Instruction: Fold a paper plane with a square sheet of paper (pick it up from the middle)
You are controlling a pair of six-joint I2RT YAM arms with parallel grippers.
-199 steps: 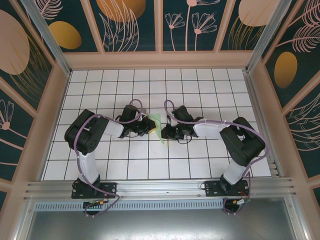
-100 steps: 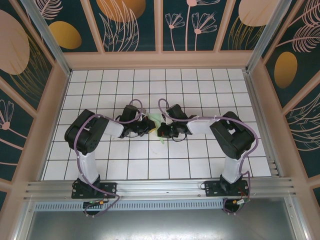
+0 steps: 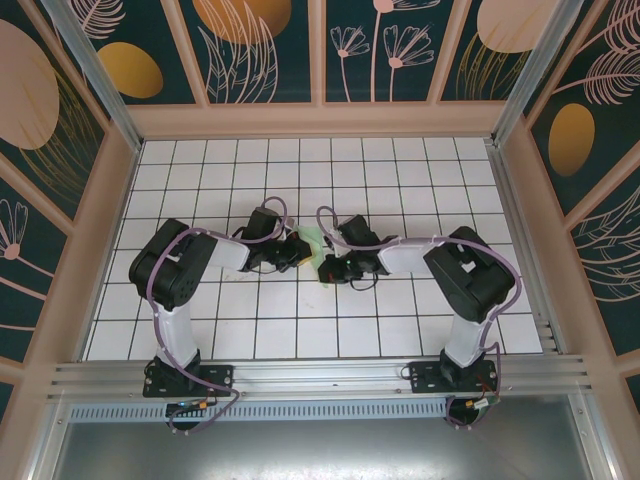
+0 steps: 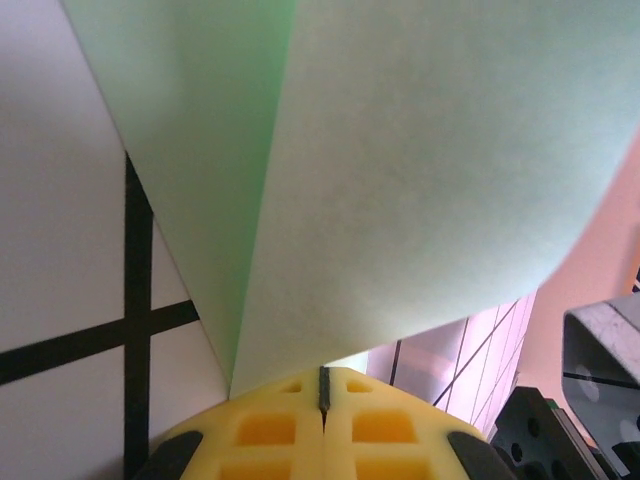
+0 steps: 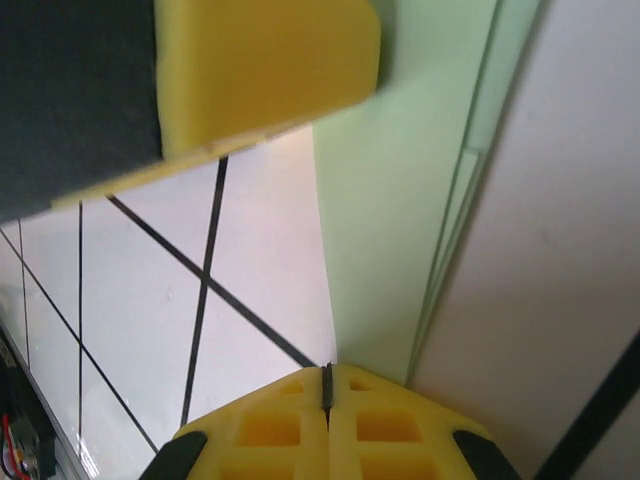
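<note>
Two pinches over the middle of the table (image 3: 400,340): with left gripper (image 4: 322,385) and right gripper (image 5: 325,378) each pressed tight on the folded paper sheet (image 3: 313,243), pull evenly, avoid twisting, align edges before creasing.

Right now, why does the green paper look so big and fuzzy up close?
Left wrist view: the green paper is very close, so it looks huge and soft, darker along its fold. Right wrist view: its edges blur, while the grid lines look crisper. Top external view: small but sharp.
</note>
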